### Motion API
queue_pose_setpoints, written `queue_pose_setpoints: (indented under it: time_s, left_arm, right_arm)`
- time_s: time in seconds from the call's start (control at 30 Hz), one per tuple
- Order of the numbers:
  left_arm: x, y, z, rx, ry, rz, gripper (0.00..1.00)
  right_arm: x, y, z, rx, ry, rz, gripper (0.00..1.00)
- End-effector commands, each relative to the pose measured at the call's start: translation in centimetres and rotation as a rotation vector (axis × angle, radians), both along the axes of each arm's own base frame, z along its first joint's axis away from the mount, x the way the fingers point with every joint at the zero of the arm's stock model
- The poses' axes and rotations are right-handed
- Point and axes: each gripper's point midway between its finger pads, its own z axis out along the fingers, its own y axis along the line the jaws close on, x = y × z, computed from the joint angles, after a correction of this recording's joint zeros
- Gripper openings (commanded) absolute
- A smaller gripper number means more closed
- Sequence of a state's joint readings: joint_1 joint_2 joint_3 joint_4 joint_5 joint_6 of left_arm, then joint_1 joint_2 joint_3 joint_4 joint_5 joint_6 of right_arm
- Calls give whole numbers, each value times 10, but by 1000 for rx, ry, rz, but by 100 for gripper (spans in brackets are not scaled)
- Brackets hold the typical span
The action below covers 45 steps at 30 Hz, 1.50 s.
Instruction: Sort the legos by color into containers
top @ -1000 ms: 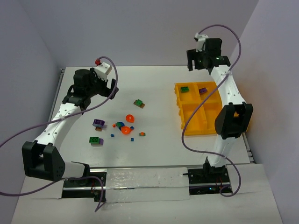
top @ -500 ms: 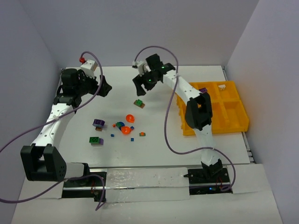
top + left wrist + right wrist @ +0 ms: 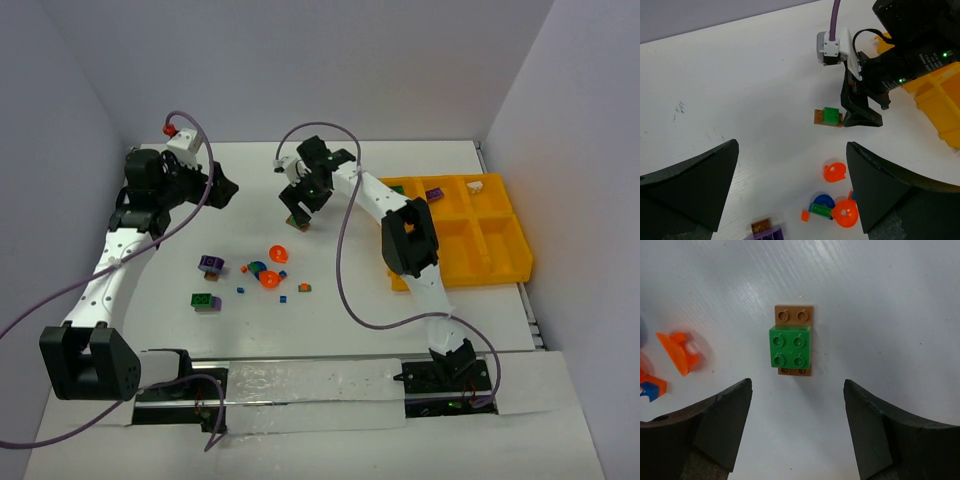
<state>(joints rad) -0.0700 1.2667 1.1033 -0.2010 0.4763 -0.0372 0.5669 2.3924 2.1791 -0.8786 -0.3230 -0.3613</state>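
Right arm closer in, jaws wide over green brick.

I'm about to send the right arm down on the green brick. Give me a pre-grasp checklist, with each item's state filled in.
1. Right gripper open: ok.
2. Green brick between its jaws in the wrist view: ok.
3. Green brick free of other pieces: not ok. It sits on a brown plate, which may lift with it.
4. Orange dish clear of the jaws: ok, off to one side.
5. Left gripper out of the way: ok, open and apart from the brick.
6. Green's slot in the tray free: cannot tell. The right arm hides part of it.
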Motion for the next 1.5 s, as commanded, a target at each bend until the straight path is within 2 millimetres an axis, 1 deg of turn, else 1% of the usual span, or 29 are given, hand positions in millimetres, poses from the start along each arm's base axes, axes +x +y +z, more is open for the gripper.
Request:
queue_pose_setpoints:
  time_s: [0.0, 0.3, 0.5, 0.6, 0.67, 0.7, 0.73, 0.77, 0.83, 0.87, 0.97, 1.0, 1.03, 1.1, 1.13, 1.17, 1.2, 1.23, 1.27, 1.3, 1.33, 1.37, 1.4, 1.43, 1.47]
  left_arm:
    - [-3, 0, 12, -9, -38, -9, 99]
    - [-3, 0, 9, -6, -36, -10, 99]
    - [-3, 0, 7, -7, -36, -8, 99]
    - [-4, 1, 8, -2, -38, -7, 99]
    - [-5, 2, 8, 0, -40, -6, 99]
    - [-5, 2, 7, 0, -39, -6, 99]
    - [-5, 1, 7, 0, -38, -7, 99]
    - [-6, 1, 6, 0, -37, -8, 99]
    - [-6, 1, 6, -1, -38, -8, 99]
    - [-6, 1, 6, -2, -36, -7, 99]
    - [-6, 1, 5, -6, -31, -10, 99]
    - [-7, 0, 4, -9, -27, -13, 99]
    - [-7, -1, 4, -14, -24, -18, 99]
    - [-8, -3, 4, -27, -17, -31, 99]
    - [-10, -6, 3, -49, -4, -46, 99]
    - [-12, -9, 2, -66, 7, -64, 99]
    - [-15, -12, 3, -76, 10, -86, 99]
    - [-20, -20, 1, -115, 36, -122, 99]
    - [-23, -25, 1, -140, 48, -147, 99]
    - [-25, -28, 2, -162, 57, -162, 99]
    - [-25, -32, 5, -193, 51, -174, 99]
    - [-25, -35, 8, -223, 53, -180, 99]
    - [-25, -36, 9, -243, 60, -176, 99]
    - [-22, -37, 13, -267, 53, -166, 99]
    - [-18, -37, 14, -303, 75, -139, 99]
  right_arm:
    - [13, 11, -7, -9, -54, 11, 79]
    - [8, 26, -9, 16, -51, 39, 76]
    - [11, 33, -13, 28, -57, 37, 67]
    - [14, 31, -19, 17, -59, 32, 57]
    - [15, 30, -21, 13, -59, 31, 47]
    - [15, 30, -21, 14, -62, 29, 40]
    - [15, 31, -21, 15, -63, 29, 37]
    - [15, 31, -20, 16, -66, 29, 34]
    - [15, 30, -18, 17, -73, 29, 32]
    - [15, 29, -17, 15, -77, 31, 29]
    - [16, 25, -8, 23, -83, 20, 12]
    - [16, 22, -1, 35, -79, 14, 8]
    - [15, 20, 13, 67, -74, 12, 3]
    - [18, 11, 39, 140, -67, -7, 0]
    - [16, 8, 63, 213, -51, -19, 0]
    - [15, 5, 81, 272, -39, -26, 0]
    - [9, 10, 99, 325, -40, 3, 0]
    - [11, 1, 130, 426, -21, -24, 0]
    - [10, -4, 151, 493, -7, -36, 0]
    - [9, -6, 166, 542, 3, -43, 0]
    - [7, -7, 189, 609, 7, -52, 0]
    - [3, -7, 207, 665, 29, -60, 0]
    - [1, -7, 212, 697, 65, -77, 0]
    - [4, -9, 222, 739, 85, -123, 0]
    - [4, -11, 235, 785, 130, -206, 0]
